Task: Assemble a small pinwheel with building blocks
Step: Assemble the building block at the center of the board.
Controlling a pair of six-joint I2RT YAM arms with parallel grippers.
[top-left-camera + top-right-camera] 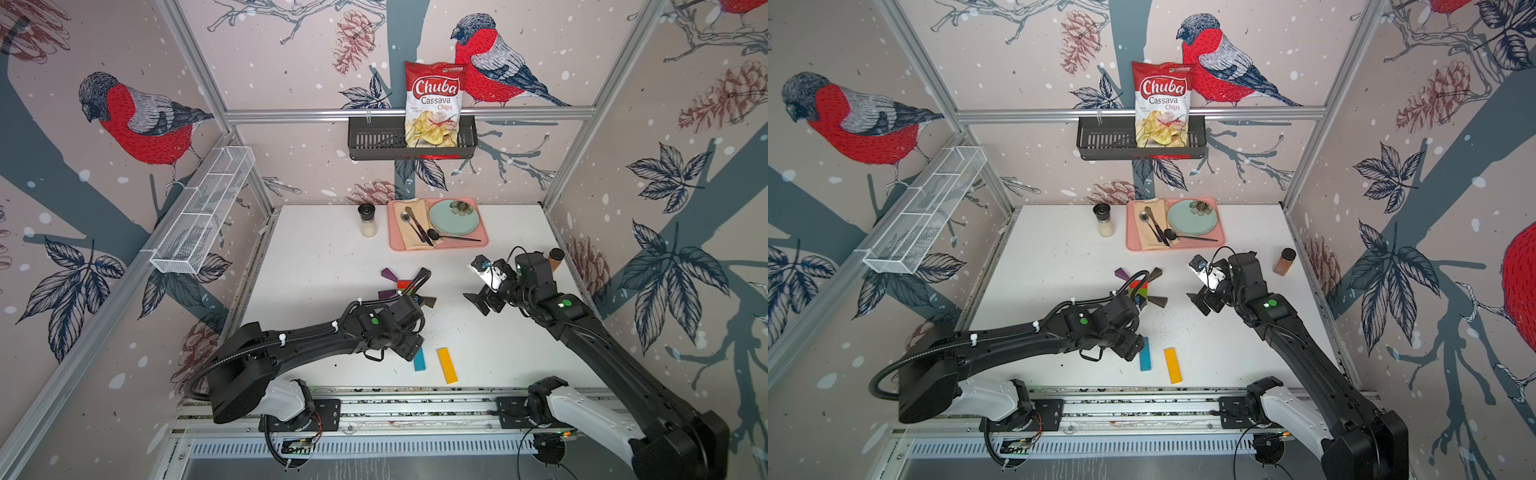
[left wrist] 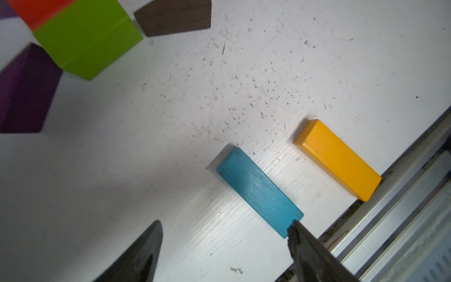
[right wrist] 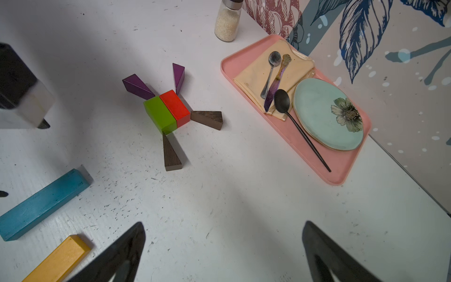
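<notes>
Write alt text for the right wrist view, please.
A red-and-green hub ringed by purple wedges and brown wedges lies on a white table; a blue bar and yellow bar lie apart. The open right gripper frames the foreground.

Left arm [image 1: 311, 336] hides blue bar [image 1: 419, 362] far end, pt of hub [image 1: 403, 285].

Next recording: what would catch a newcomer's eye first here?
The half-built pinwheel at mid-table stands out: red and green at its centre, purple and brown blades fanned around, no stem yet. Nearer the front edge, the blue bar and yellow bar lie side by side, with the left gripper open and one fingertip by the blue bar's end. On the back wall, a red Chuba chips bag stands in a black basket.
</notes>
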